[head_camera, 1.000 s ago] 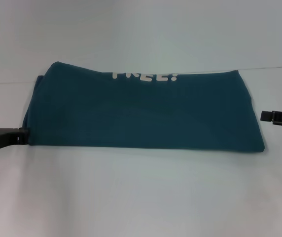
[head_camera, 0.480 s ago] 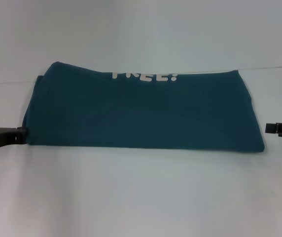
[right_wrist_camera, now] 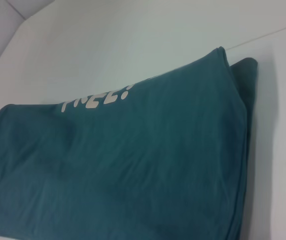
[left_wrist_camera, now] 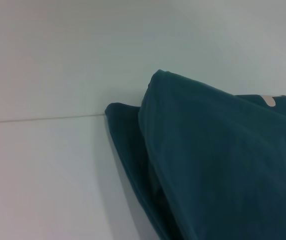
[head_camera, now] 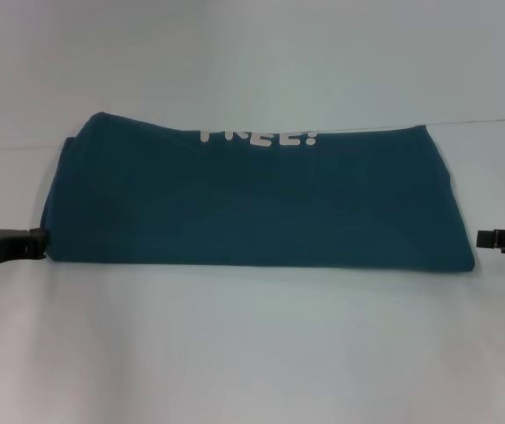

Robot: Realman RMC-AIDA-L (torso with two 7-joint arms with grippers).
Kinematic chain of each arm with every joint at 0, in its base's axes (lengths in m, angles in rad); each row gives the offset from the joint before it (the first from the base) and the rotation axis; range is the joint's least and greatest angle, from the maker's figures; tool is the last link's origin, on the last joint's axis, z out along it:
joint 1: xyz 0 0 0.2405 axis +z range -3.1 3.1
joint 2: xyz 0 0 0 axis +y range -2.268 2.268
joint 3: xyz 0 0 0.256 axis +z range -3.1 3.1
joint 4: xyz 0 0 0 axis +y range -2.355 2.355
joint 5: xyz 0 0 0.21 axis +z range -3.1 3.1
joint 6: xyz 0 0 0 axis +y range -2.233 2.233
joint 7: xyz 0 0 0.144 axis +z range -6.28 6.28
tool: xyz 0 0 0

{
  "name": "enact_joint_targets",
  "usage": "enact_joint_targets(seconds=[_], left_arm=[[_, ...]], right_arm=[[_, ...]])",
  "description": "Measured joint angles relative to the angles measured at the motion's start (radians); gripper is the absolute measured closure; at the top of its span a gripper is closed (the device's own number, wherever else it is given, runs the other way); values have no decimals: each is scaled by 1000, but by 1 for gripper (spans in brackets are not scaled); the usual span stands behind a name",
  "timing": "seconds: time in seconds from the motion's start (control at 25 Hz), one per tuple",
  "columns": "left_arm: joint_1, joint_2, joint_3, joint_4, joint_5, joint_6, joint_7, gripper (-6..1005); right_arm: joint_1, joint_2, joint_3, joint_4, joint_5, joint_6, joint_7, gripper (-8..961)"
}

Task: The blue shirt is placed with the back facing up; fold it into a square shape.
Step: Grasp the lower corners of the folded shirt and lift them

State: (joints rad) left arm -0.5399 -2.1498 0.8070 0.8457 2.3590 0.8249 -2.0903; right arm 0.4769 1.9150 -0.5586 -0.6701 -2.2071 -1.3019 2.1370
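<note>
Jaws unreadable on the right side, holding nothing visibly. Left gripper (head_camera: pixel 30 245) pinching the near-left corner of the blue shirt (head_camera: pixel 252 203); right gripper (head_camera: pixel 491 238) waiting just off its right edge. Lying already as a long band on the white table (head_camera: pixel 252 353). Needing next: end-over-end folding, gripping corners squarely.

Bright, even light; prob. slight blur

White block letters run along the far fold of the shirt (head_camera: pixel 252 199); only their lower halves show, seemingly "FREE!" in the right wrist view.
</note>
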Motion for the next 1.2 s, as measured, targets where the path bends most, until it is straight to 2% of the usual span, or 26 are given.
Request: enact_joint_targets(seconds=[0.4, 0.88, 1.2], left_arm=[[2, -1, -1, 15, 2, 23, -2, 1000], [-6, 0, 2, 16, 28, 25, -16, 1000], [-8, 1, 3, 16, 28, 25, -16, 1000]], right_arm=[[5, 1, -6, 21, -1, 13, 3, 297], [37, 16, -25, 80, -2, 86, -6, 299], [49, 28, -39, 88, -2, 112, -2, 358]])
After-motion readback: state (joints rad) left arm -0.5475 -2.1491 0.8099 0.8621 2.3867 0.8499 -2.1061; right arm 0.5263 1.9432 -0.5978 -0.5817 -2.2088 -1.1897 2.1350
